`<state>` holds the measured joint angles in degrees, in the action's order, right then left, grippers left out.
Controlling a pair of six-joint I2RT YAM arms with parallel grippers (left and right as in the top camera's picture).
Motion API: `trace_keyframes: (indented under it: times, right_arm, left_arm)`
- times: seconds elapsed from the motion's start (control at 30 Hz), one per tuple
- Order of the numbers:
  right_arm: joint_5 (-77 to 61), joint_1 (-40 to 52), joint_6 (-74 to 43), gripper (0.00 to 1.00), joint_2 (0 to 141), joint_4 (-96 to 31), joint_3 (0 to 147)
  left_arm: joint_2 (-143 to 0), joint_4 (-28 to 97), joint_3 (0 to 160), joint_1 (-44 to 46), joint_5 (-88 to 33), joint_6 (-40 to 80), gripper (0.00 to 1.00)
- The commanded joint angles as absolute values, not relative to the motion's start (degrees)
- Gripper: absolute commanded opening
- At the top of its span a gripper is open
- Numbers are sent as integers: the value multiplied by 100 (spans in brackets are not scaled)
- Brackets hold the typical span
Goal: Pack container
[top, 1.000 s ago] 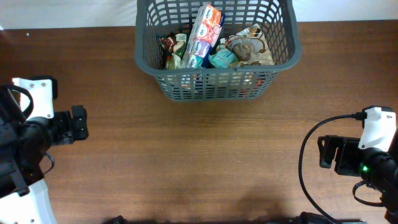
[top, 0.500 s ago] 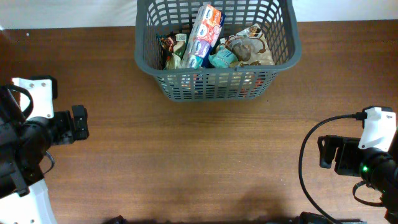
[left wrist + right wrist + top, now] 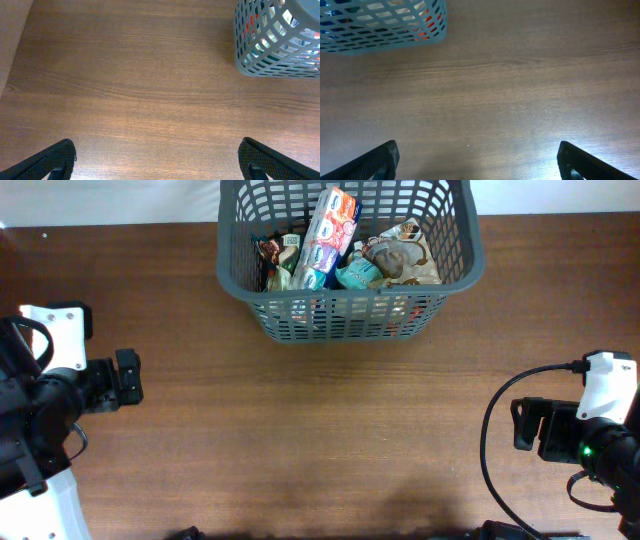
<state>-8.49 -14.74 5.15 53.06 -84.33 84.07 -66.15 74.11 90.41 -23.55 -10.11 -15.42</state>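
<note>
Both grippers stood wide open and empty, each well away from the container [image 3: 345, 313]. The left gripper [image 3: 128, 380] hung over bare wood out beyond the container's left front corner, its dark fingers [image 3: 60, 157] spread to the two lower corners of the left wrist view with nothing between them. In that view a slotted corner of the container showed at the upper right. The right gripper [image 3: 522, 437] sat farther off, out beyond the container's right front corner. Its jaws were spread just as wide over the brown wooden table [image 3: 320, 430], and a black cable [image 3: 492, 442] looped beside it on the side toward the container. The container itself, a dark grey lattice-sided basket, rested upright on the table at the far edge, midway between the two arms. Inside it lay several food packets. A long white, blue and red packet [image 3: 327, 238] leaned tilted across the middle, and a teal packet [image 3: 356, 273] lay just right of its lower end. A brown printed packet [image 3: 402, 255] filled the container's right side, and a dark packet [image 3: 270, 255] stood against its left wall. Red showed through the slots of the front wall.
</note>
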Motion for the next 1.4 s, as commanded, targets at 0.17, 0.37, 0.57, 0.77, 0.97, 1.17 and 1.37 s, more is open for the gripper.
trace_keyframes:
  times: [0.17, 0.37, 0.57, 0.77, 0.97, 1.17, 1.37]
  right_arm:
    - [-882, -1422, 556, 99, 5264, -8416, 8388]
    - [-882, -1422, 556, 99, 5264, -8416, 8388]
    - [-810, -1422, 561, 99, 5277, -8414, 8388]
    - [-687, -1420, 626, 99, 5054, -7769, 8388]
    - [-552, -1085, 1026, 99, 4351, -6700, 8340]
    - [-436, -604, 1022, 99, 3876, -5146, 7454]
    - [-449, -336, 1007, 99, 3306, -3406, 6073]
  left_arm:
    - [-6565, 7417, 8997, -2379, -1074, -1594, 99]
    - [-6565, 7417, 8997, -2379, -1074, -1592, 99]
    - [-6565, 7417, 8997, -2379, -1074, -1592, 99]
    - [-6565, 7417, 8997, -2379, -1074, -1592, 99]
    - [-6565, 7417, 8997, -2379, -1074, -1594, 99]
    - [-6565, 7417, 8997, -2379, -1074, -1592, 99]
    - [-6565, 7417, 8997, -2379, -1074, -1592, 99]
